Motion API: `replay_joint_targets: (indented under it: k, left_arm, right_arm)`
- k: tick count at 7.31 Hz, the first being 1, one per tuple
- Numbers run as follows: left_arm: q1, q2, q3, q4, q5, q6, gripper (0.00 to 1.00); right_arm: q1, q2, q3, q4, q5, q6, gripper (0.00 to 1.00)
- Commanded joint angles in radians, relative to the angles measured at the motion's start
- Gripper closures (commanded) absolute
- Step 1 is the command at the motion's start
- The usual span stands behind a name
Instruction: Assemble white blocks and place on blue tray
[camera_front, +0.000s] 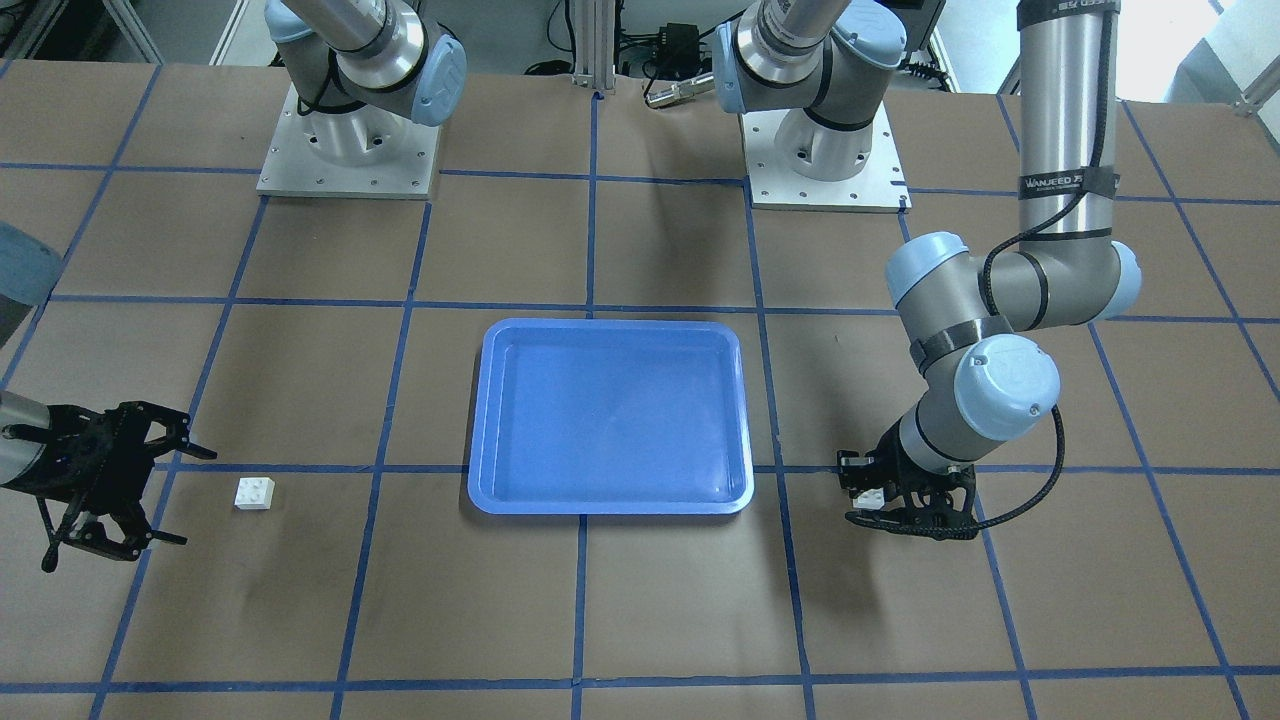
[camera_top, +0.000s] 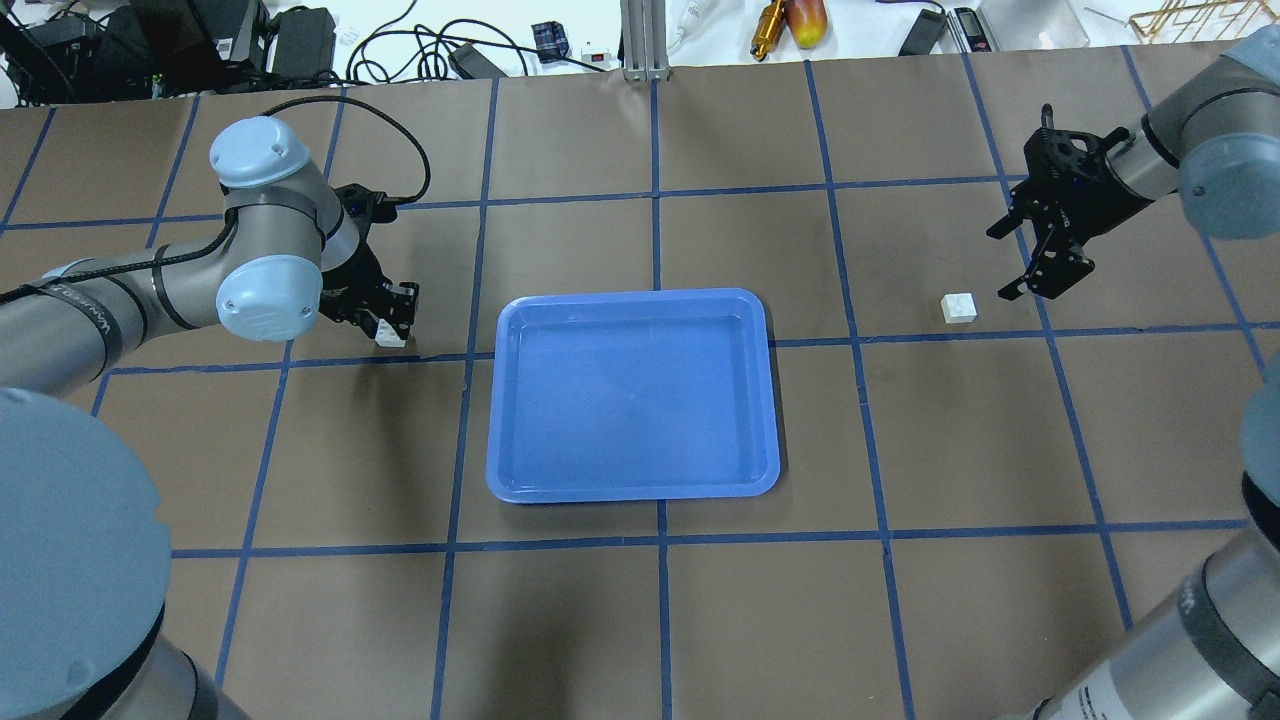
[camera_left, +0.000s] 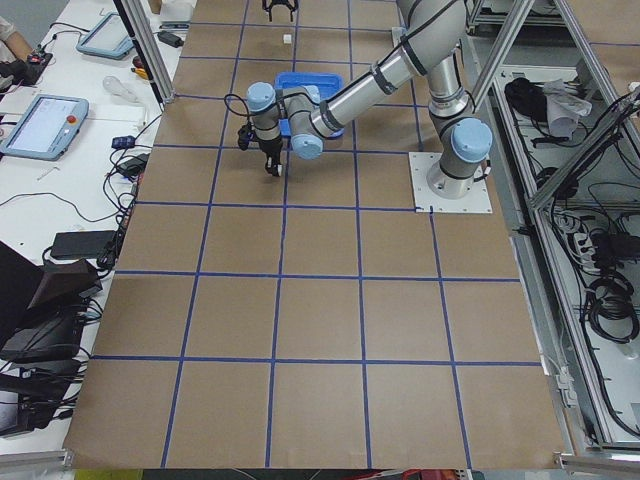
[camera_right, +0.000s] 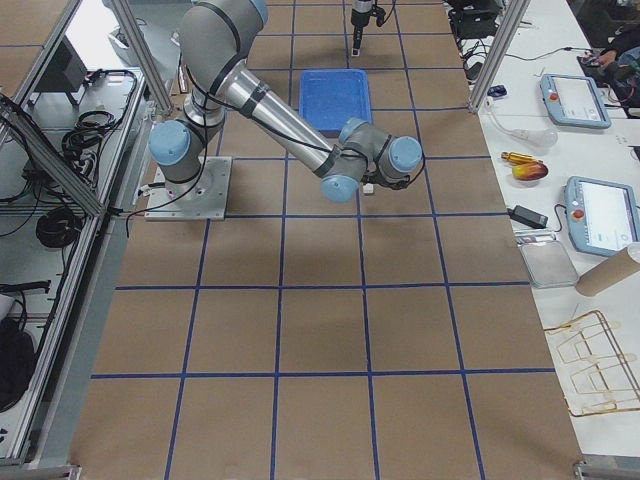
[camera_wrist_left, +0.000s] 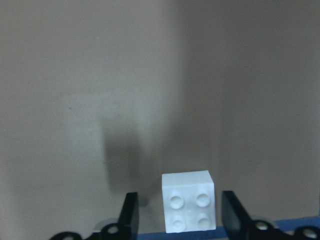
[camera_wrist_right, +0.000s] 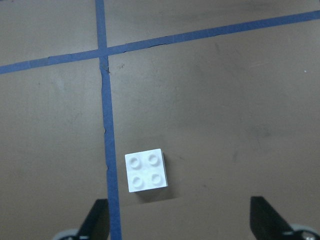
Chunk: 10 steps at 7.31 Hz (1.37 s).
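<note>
The blue tray (camera_top: 630, 297) lies empty at the table's middle, also in the front view (camera_front: 610, 325). One white block (camera_top: 391, 337) sits on the table left of the tray. My left gripper (camera_top: 393, 325) is down over it, half open and closing. In the left wrist view the block (camera_wrist_left: 189, 201) lies between the fingers (camera_wrist_left: 129, 215) with a gap on each side. The other white block (camera_top: 958, 307) sits right of the tray. My right gripper (camera_top: 1003, 264) hovers open beside and above it. In the right wrist view that block (camera_wrist_right: 146, 170) lies left of centre between the wide fingers (camera_wrist_right: 267, 220).
Brown paper with a blue tape grid covers the table. The two arm bases (camera_front: 348, 150) (camera_front: 825, 155) stand at the robot's side. Cables and tools (camera_top: 790, 20) lie beyond the far edge. The left arm's elbow (camera_front: 1000, 310) hangs over the table beside the tray.
</note>
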Motion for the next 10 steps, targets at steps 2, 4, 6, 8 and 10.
replay_joint_targets:
  k: [2, 4, 6, 8, 10]
  left_arm:
    - [0.0, 0.008, 0.012, 0.002, -0.002, -0.001, 0.77]
    - [-0.047, 0.041, 0.066, -0.059, 0.0, -0.06, 0.77]
    - [-0.182, 0.078, 0.09, -0.113, -0.002, -0.211, 0.78]
    - [-0.323, 0.098, 0.08, -0.121, -0.045, -0.38, 0.84]
    - [-0.457, 0.087, 0.054, -0.109, -0.045, -0.586, 0.87]
  right_arm:
    - [0.0, 0.041, -0.003, -0.004, 0.003, -0.169, 0.0]
    - [0.012, 0.044, 0.002, 0.002, 0.006, -0.173, 0.0]
    - [0.012, 0.074, 0.002, 0.01, 0.001, -0.171, 0.01]
    - [0.012, 0.081, 0.002, 0.017, 0.003, -0.161, 0.09]
    - [0.012, 0.081, 0.003, 0.019, 0.001, -0.164, 0.23]
